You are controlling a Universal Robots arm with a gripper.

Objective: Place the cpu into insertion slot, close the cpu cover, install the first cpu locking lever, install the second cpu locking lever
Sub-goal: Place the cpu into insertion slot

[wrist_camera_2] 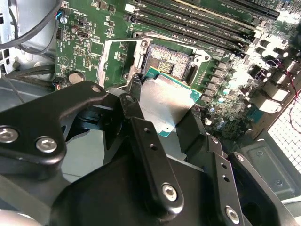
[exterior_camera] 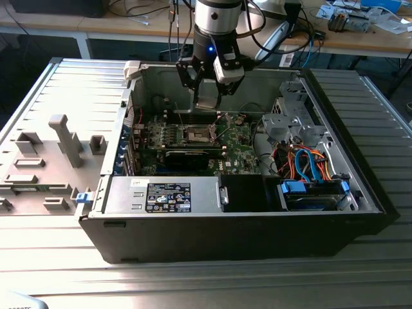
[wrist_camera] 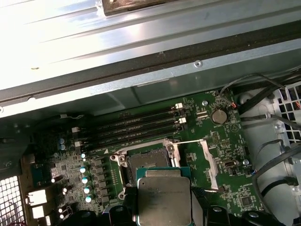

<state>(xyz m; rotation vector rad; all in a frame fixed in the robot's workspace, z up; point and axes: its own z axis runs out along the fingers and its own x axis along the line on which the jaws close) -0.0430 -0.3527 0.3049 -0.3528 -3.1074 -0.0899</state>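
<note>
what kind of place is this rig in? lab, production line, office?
Probably a robotics lab or test bench: an open computer case lies on a ribbed metal table, cluttered workbenches with cables stand behind, and the gripper holds the cpu over the motherboard.

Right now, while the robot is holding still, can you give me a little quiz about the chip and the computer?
1. True or false: the gripper is empty.
2. Pick one. The cpu is: A, seated in the cpu socket; B, held up over the motherboard; C, dropped flat on that board.
3. Fill the gap: the cpu cover is flipped ____.

Key:
1. False, it grips the cpu.
2. B.
3. Open.
</note>
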